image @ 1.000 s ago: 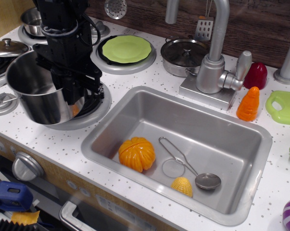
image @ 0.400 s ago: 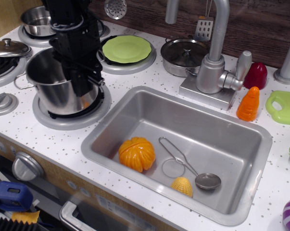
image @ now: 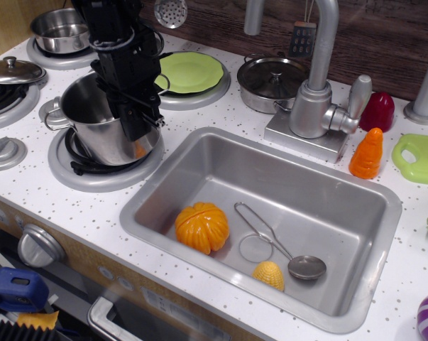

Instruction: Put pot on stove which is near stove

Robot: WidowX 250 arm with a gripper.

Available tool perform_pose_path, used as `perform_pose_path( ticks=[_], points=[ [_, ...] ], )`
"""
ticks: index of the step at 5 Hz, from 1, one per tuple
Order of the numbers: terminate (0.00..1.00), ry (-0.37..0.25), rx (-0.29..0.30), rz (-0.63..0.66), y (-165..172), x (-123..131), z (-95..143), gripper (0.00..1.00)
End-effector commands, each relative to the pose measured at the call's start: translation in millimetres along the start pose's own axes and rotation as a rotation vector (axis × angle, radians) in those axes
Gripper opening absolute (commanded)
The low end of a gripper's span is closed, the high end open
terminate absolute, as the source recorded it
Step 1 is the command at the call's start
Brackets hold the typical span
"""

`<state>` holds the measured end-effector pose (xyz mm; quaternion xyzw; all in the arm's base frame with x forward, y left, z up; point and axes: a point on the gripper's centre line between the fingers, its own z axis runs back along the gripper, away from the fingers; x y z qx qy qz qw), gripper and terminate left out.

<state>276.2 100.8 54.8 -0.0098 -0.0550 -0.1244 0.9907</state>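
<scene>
The tall shiny steel pot with no lid is over the right, far part of the silver-grey burner ring. The ring's black wire grate shows at the pot's front left. One wire loop handle sticks out to the pot's left. My black gripper comes down from above and is shut on the pot's right rim. I cannot tell whether the pot's base rests on the grate or hangs just above it.
A steel sink to the right holds an orange toy, a wire strainer and a yellow corn piece. Behind are a lime-green plate on a burner, a lidded shallow pot, a faucet and a small low pot.
The gripper has carried the pot right and toward the back, from hanging over the burner's left edge to standing over the burner's right part.
</scene>
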Motion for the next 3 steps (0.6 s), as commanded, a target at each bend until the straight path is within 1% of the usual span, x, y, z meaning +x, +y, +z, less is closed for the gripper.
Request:
perform_pose_path(
  ticks=[1, 2, 3],
  points=[
    [0.0, -0.019, 0.04, -0.012, 7.6, 0.0, 7.0, 0.0],
    [0.0, -0.004, 0.043, -0.008, 11.4, -0.3, 8.1, 0.0],
    [1.0, 0.003, 0.037, -0.002, 14.8, -2.5, 7.8, 0.0]
  ],
)
